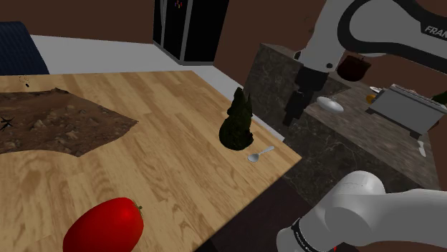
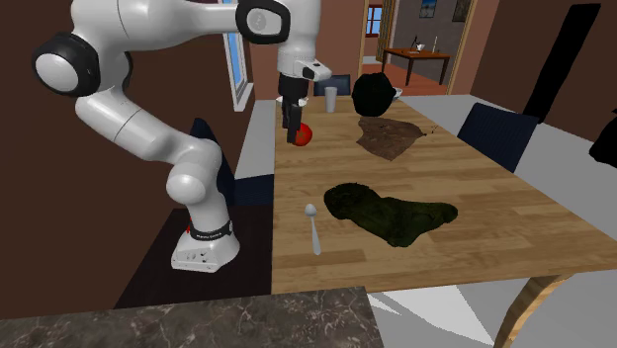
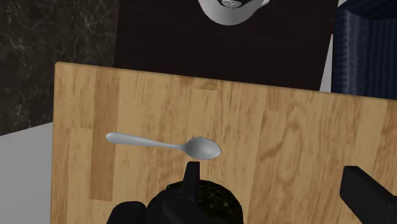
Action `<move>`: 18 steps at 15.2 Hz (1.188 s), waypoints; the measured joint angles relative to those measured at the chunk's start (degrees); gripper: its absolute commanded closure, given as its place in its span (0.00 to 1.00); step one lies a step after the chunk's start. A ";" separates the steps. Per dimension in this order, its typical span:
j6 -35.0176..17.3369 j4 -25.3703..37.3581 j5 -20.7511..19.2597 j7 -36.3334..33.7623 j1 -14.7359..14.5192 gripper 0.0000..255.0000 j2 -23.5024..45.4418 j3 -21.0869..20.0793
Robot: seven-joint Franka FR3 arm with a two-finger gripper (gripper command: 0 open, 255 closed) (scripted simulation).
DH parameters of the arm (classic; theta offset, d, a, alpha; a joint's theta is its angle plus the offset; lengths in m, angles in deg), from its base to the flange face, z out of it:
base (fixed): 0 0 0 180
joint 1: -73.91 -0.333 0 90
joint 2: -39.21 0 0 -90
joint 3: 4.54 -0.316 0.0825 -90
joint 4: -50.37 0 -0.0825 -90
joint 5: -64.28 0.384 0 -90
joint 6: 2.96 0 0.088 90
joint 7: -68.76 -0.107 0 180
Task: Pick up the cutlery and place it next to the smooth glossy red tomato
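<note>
A grey spoon (image 1: 259, 154) (image 2: 312, 225) (image 3: 167, 144) lies flat on the wooden table (image 1: 165, 165) (image 2: 494, 208) (image 3: 292, 127), close to the long edge on the side of the white arm (image 2: 148, 119) and near one corner. Its handle points toward the short end edge there. Its bowl lies just beside a dark green lump (image 1: 236, 120) (image 2: 391, 213) (image 3: 203, 203), which sits farther in from that long edge. The red tomato (image 1: 104, 223) (image 2: 305, 135) rests along the same long edge, well apart from the spoon, toward the opposite end. A rough brown patch (image 1: 57, 122) (image 2: 388, 136) covers the wood farther in. The black gripper (image 1: 292, 114) (image 2: 290, 121) (image 3: 242, 194) hangs above the table, clear of the spoon. Its fingers (image 3: 366, 191) stand wide apart and grip nothing.
</note>
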 measured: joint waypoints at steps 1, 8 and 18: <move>0.00 0.00 0.00 0.00 0.00 0.00 0.00 0.00; -10.21 -5.55 -1.77 -0.90 0.54 0.00 7.59 -1.39; -27.13 -9.00 -5.92 -4.26 2.00 0.00 25.83 -3.40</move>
